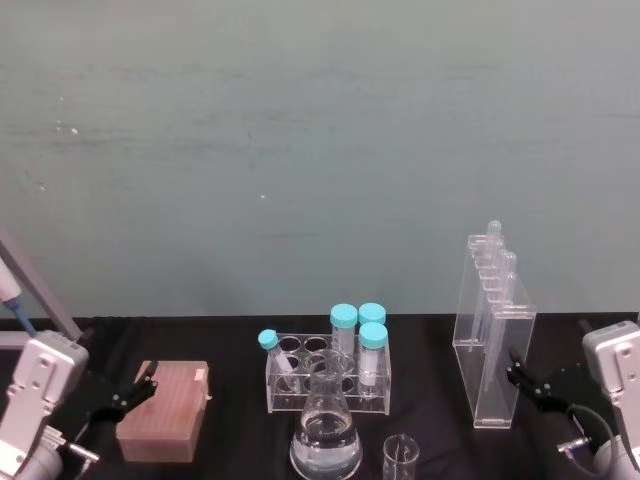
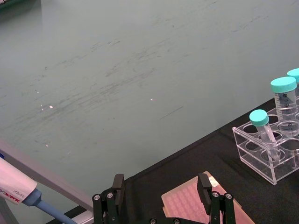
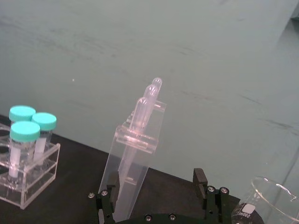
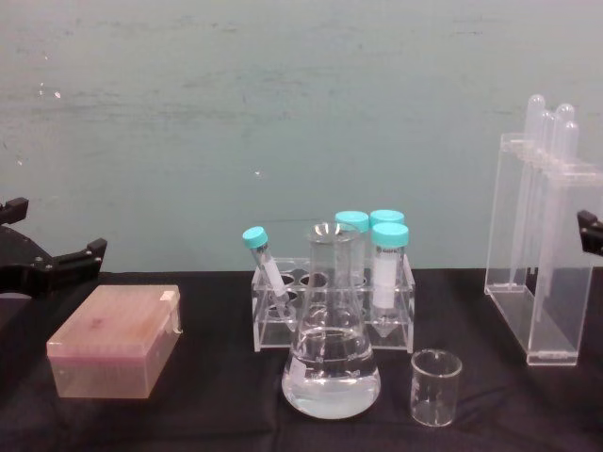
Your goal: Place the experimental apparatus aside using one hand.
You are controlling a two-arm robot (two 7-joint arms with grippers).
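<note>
While the black left gripper [image 1: 122, 392] idles spread at lower left, the spread black right gripper [image 1: 530, 383] could topple the tall clear acrylic stand [image 1: 495, 345] at right by pushing high.

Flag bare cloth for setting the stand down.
Bare black cloth lies between the pink tip box and the tube rack, and right of the beaker before the acrylic stand. Crowded centre: conical flask, beaker and rack bunch together. Left gripper hovers by the tip box, right gripper by the stand.
</note>
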